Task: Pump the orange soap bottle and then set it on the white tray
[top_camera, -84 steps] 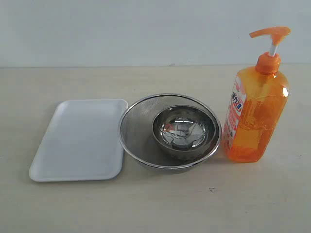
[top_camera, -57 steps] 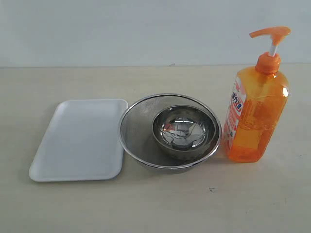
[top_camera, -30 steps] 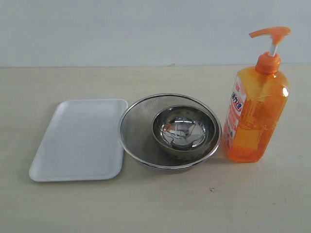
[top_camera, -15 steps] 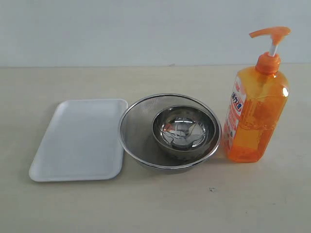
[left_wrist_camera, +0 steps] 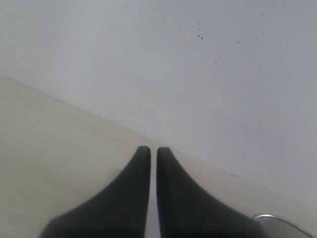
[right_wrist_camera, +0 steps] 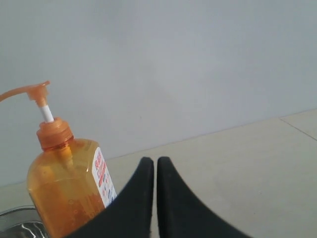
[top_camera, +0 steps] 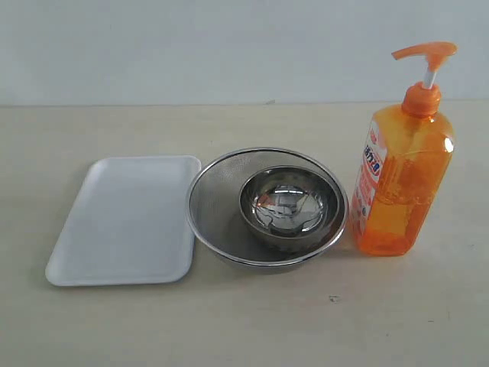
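Nothing's started by the look of it. The tall translucent orange soap bottle (top_camera: 401,183) stands upright on the pale worktop (top_camera: 244,329), just right of the round steel mesh strainer (top_camera: 210,206) holding a shiny steel bowl (top_camera: 290,200). The flat white rectangular tray (top_camera: 122,222) lies on the strainer's other side. Left hand (left_wrist_camera: 153,151) and right hand (right_wrist_camera: 155,161) both have fingers pressed together, gripping nothing. The right one's near the bottle, so I'd guess it has to get above the orange pump head (top_camera: 428,52) and press down first.
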You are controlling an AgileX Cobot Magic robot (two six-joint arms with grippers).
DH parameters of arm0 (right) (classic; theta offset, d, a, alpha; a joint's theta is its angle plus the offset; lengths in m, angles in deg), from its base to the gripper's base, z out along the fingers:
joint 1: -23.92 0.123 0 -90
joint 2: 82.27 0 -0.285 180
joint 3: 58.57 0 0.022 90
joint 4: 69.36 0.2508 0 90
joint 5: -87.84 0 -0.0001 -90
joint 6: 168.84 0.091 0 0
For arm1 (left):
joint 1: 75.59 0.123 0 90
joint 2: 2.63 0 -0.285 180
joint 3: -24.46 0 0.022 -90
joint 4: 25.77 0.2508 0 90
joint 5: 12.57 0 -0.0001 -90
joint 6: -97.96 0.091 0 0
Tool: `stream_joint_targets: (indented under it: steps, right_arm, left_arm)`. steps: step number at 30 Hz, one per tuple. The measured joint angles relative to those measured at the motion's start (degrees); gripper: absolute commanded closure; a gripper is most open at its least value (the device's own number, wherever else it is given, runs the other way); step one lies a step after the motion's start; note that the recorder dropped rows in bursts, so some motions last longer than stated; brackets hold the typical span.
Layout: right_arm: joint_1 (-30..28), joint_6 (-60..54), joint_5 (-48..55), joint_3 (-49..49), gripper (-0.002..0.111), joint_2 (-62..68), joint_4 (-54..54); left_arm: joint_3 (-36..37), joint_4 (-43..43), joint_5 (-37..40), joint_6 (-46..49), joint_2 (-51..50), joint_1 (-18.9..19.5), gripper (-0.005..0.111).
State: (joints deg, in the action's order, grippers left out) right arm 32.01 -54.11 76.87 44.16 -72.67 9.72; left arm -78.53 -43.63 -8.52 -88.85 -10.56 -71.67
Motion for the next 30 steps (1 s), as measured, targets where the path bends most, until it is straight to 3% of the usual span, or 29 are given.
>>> stream_joint_targets:
  steps: [13,20,24,27,30]
  right_arm:
    - [0.0,8.3,12.8,0.8,0.108,0.0,-0.6]
    - [0.0,1.0,20.8,13.4,0.107,1.0,-0.7]
    - [0.0,-0.9,25.6,19.8,0.083,5.8,-0.7]
    - [0.0,-2.1,27.8,22.8,0.054,11.3,-0.9]
    - [0.0,-2.2,29.1,23.8,0.046,18.3,-1.0]
  left_arm:
    - [0.0,0.0,0.0,0.0,0.0,0.0,0.102]
    - [0.0,0.0,0.0,0.0,0.0,0.0,0.102]
    - [0.0,0.0,0.0,0.0,0.0,0.0,0.102]
    - [0.0,0.0,0.0,0.0,0.0,0.0,0.102]
    - [0.0,0.0,0.0,0.0,0.0,0.0,0.102]
